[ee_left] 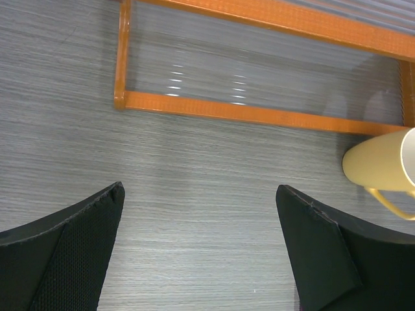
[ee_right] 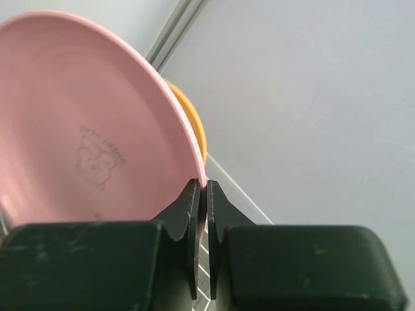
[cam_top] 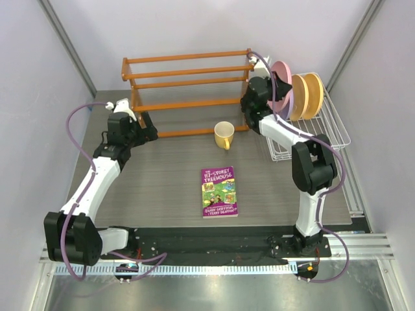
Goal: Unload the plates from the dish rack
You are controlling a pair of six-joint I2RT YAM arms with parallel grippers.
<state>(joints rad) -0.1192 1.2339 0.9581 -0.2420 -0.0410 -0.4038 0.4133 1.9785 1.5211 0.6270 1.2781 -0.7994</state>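
Observation:
The pink plate (cam_top: 281,79) is held up above the left end of the white wire dish rack (cam_top: 334,126). My right gripper (cam_top: 273,96) is shut on its rim; in the right wrist view the fingers (ee_right: 192,201) pinch the edge of the pink plate (ee_right: 84,123). An orange-tan plate (cam_top: 312,94) stands on edge behind it, and its rim (ee_right: 196,129) peeks past the pink one. I cannot make out the lilac plate. My left gripper (cam_top: 150,125) is open and empty, well above the table (ee_left: 201,214).
An orange wooden shelf rack (cam_top: 188,91) stands at the back; its bottom rail (ee_left: 246,111) is just ahead of my left gripper. A yellow mug (cam_top: 224,135) lies beside it, also in the left wrist view (ee_left: 379,165). A purple book (cam_top: 219,191) lies mid-table.

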